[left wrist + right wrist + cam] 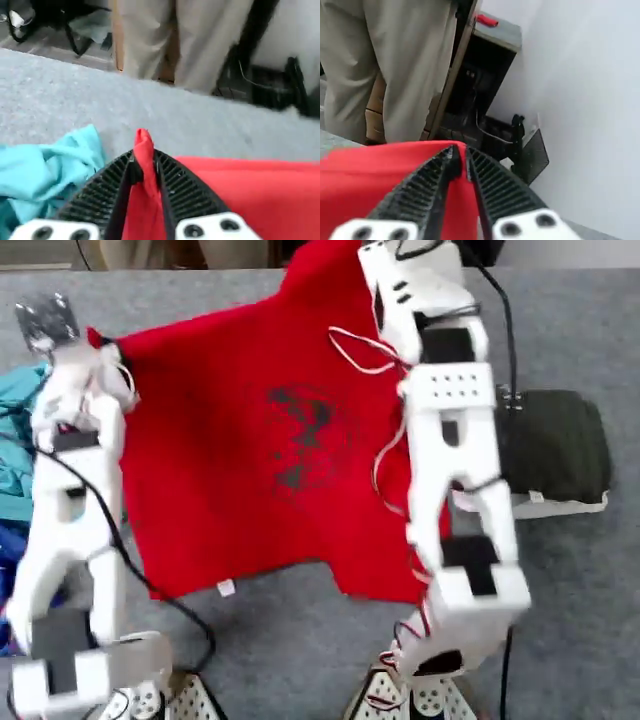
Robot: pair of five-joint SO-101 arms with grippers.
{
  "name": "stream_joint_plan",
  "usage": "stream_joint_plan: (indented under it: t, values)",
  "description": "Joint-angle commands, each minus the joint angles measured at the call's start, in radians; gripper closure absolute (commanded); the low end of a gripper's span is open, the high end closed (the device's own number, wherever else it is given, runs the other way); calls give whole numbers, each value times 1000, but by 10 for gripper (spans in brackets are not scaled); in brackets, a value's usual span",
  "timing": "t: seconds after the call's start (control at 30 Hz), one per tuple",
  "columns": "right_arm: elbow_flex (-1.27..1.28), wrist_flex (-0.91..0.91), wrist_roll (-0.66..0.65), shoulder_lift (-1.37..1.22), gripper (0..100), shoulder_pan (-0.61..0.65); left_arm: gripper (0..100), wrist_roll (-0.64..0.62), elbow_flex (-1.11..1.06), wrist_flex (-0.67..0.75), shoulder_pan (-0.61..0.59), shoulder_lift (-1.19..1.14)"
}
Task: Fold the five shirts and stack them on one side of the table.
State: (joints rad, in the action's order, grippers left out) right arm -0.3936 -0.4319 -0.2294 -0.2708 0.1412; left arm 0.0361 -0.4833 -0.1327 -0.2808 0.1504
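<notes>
grey felt covers the table [570, 330], and most of its middle is taken by a red shirt [230, 470] with its far side held up off the table by both grippers, dark print facing up, with a small white label [225, 588] at its near edge.

the left arm [70, 530] rises from its base at the near left corner and stretches away along the shirt's left side, gripper pointing mostly forward above the table at the far left corner of the cloth. there the left gripper [144, 159] is clamped on the red shirt: a bunched fold of red pokes up between its ribbed black fingers [105, 190], pinched tight.

the right arm [460, 440] stands up from the near edge and reaches over the shirt's right side to its far edge, its upper links high above the cloth. the right gripper [460, 156] is likewise closed on the red shirt, its fingers [495, 185] meeting over the fabric's edge.

a crumpled teal shirt [12, 430] lies at the table's left edge, just beside the left gripper, with blue cloth [8, 550] nearer that arm's base. on the right side, a dark green folded shirt [555, 445] rests on a white folded one [565, 506], near the red shirt's right edge.
</notes>
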Motion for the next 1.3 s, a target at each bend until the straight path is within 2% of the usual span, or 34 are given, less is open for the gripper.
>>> stream_joint_plan:
  t: [0.0, 0.13, 0.23, 0.43, 0.57, 0.67, 0.77, 0.87, 0.97, 1.17, 1.27]
  values:
    - [-275, 35, -6, -125, 997, 2, 981, -34, 361, -89, -38, -147]
    - [-553, -141, -6, -285, 997, 8, 981, -31, 644, -348, -2, -274]
    - [-739, -322, -6, -384, 997, -1, 981, -29, 738, -535, 25, -332]
    - [-1053, -703, -17, -506, 995, -45, 981, -15, 766, -842, 29, -341]
    - [-1218, -1083, -144, -541, 995, -36, 981, 110, 766, -1046, 31, -340]
    - [-1277, -1333, -198, -549, 996, -31, 981, 153, 756, -1146, 29, -340]
    - [-1227, -1356, -189, -513, 996, -74, 981, 160, 740, -1232, 26, -340]
    - [-1148, -1358, -192, -453, 996, -105, 981, 189, 683, -1263, 31, -315]
    - [-995, -1358, -232, -340, 996, -105, 982, 244, 526, -1206, 31, -216]
    - [-455, -1347, -242, -41, 996, -25, 982, 250, 123, -1000, 37, 58]
    - [-182, -1255, -235, 81, 996, -24, 982, 250, -5, -974, 35, 130]
